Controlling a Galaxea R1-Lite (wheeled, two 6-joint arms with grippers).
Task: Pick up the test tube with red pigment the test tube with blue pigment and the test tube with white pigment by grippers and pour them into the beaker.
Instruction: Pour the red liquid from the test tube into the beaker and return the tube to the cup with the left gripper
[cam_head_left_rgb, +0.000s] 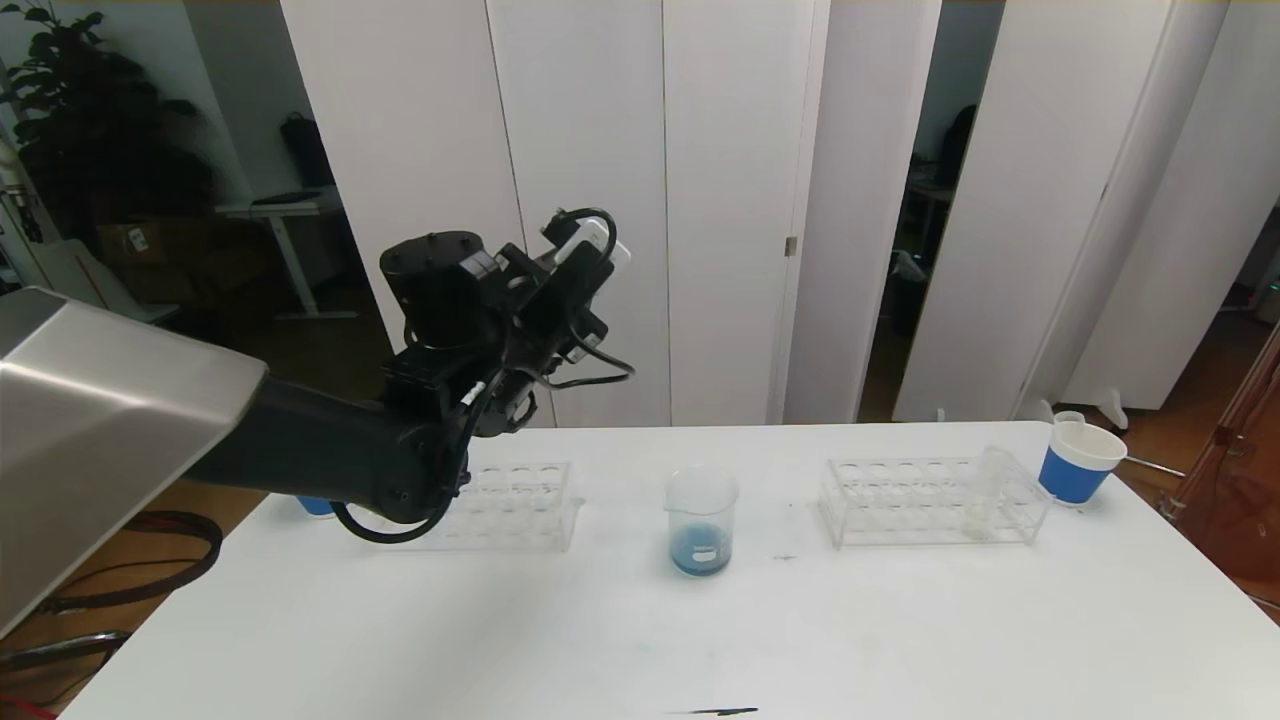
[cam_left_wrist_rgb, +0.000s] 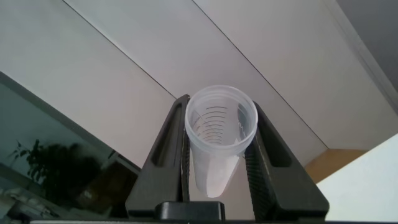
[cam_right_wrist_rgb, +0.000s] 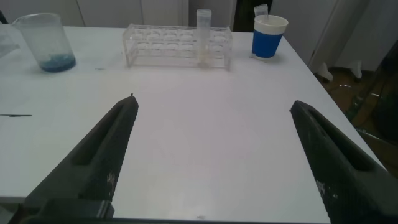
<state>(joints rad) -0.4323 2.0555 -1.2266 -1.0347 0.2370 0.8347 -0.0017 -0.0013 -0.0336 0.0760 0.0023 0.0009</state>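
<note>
My left gripper is raised high above the left rack, pointing up and away. It is shut on a clear graduated test tube that looks nearly colourless inside; I cannot tell its pigment. The beaker stands at the table's middle with blue liquid at its bottom, and shows in the right wrist view. The test tube with white pigment stands in the right rack. My right gripper is open and empty over the table's front right. No red tube shows.
A clear left rack stands below my left arm. A blue-banded paper cup is at the back right, and another peeks out behind my left arm. A small black mark lies at the front edge.
</note>
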